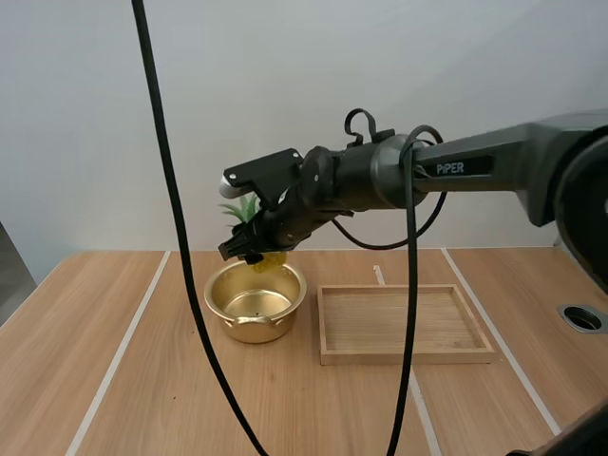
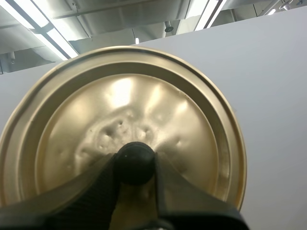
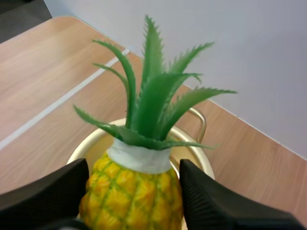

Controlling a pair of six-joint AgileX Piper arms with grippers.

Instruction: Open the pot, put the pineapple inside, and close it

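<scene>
**Pineapple over the open pot, lid held up in the other tool**

The right tool is pinching the pineapple across its yellow body, one finger on each flank. The green crown sticks out past the fingertips. The gold pot sits open on the worktop, right under this tool and slightly ahead of it. The fruit hangs above the rim and is not in yet. A wooden tray lies beside the pot, back toward the tool's wrist side.

The left tool is clamped on the black knob of the lid. The lid stands tipped on edge just beyond the fingertips.

Handling, judged from looks:
- **Pineapple:** It looks like a plastic toy, so probably light and stiff, with bumpy skin that grips well. The mid-body is the right hold, since the leaves are thin and would likely bend or slip.
- **Lid:** It is thin, dented metal, likely light and slick, and the knob is the only sane hold.
- **Fit:** The pot looks shallow, so an upright crown could foul the lid. Laying the fruit on its side seems safer.
</scene>
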